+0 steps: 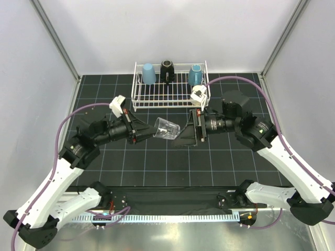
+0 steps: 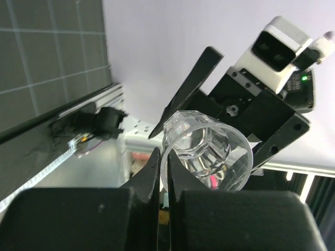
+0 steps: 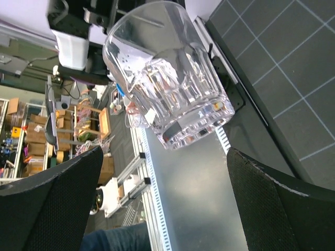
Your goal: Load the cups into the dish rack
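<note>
The white wire dish rack [image 1: 170, 94] stands at the back of the mat. It holds a light blue tumbler [image 1: 148, 73], a black cup [image 1: 167, 70] and a teal mug [image 1: 195, 75]. My left gripper [image 1: 152, 132] is shut on the rim wall of the tiny clear glass [image 1: 166, 128] and holds it tilted on its side above the mat. The pinch also shows in the left wrist view [image 2: 163, 157]. My right gripper [image 1: 191, 128] faces the glass base, open and empty. In the right wrist view the glass [image 3: 167, 78] hangs just ahead of the wide-open gripper [image 3: 165, 162]. A tan cup is partly in view at the rack's right front.
A black grid mat [image 1: 157, 162] covers the table inside white walls with metal corner posts [image 1: 57, 39]. Purple cables [image 1: 78, 112] loop from both arms. My right arm's black wrist joint sits right of the rack. A metal rail [image 1: 172, 217] runs along the near edge.
</note>
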Controlling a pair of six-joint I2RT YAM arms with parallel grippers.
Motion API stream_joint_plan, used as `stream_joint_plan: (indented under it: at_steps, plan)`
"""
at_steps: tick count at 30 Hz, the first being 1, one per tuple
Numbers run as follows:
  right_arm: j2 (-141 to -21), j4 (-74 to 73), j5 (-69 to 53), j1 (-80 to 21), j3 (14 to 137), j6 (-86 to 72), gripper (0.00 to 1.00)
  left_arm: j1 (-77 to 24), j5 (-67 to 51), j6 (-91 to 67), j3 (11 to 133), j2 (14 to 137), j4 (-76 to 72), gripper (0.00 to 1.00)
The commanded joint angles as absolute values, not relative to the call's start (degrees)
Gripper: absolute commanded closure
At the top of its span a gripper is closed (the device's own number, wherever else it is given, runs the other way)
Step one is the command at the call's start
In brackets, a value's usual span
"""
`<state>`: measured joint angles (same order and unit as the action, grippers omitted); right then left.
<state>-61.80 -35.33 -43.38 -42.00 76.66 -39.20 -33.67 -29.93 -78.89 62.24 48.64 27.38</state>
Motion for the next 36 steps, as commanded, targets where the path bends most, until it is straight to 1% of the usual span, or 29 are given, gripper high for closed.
stream_joint_plan:
  at_steps: [1,2,4,8,11,19,29,36]
  plan:
    - [-62.0,-29.3,-41.5,-42.2,79.4,-42.3,0.0,-34.9,-25.4,-84.9,58.8,46.6,14.2,1.0]
    - [-62.1,-27.3,-41.3,-42.2,79.1,-43.1,0.0,-34.8,-25.1,-86.6,57.6,46.2,9.1,1.0]
    - [-62.1,-24.9,-40.9,-42.3,78.1,-45.1,0.0,-34.9,-25.0,-90.0,56.7,46.1,5.9,1.0]
    - [-61.9,-17.0,-40.9,-42.2,77.0,-47.5,0.0,-34.9,-26.6,-90.8,57.5,46.8,5.7,1.0]
    - [-62.4,-14.7,-41.3,-42.2,77.0,-47.5,0.0,-34.8,-27.4,-92.3,57.4,46.8,5.5,1.0]
    - [-64.9,-16.6,-39.6,-42.2,79.1,-45.4,0.0,-34.7,-30.4,-96.1,53.9,46.6,-1.6,1.0]
    - [-65.1,-18.0,-36.5,-42.0,81.2,-45.3,0.0,-34.5,-31.8,-96.3,52.7,45.8,-2.0,1.0]
    - [-63.1,-19.2,-33.4,-41.7,80.0,-45.3,0.07,-34.5,-30.9,-97.1,51.3,44.6,-2.0,1.0]
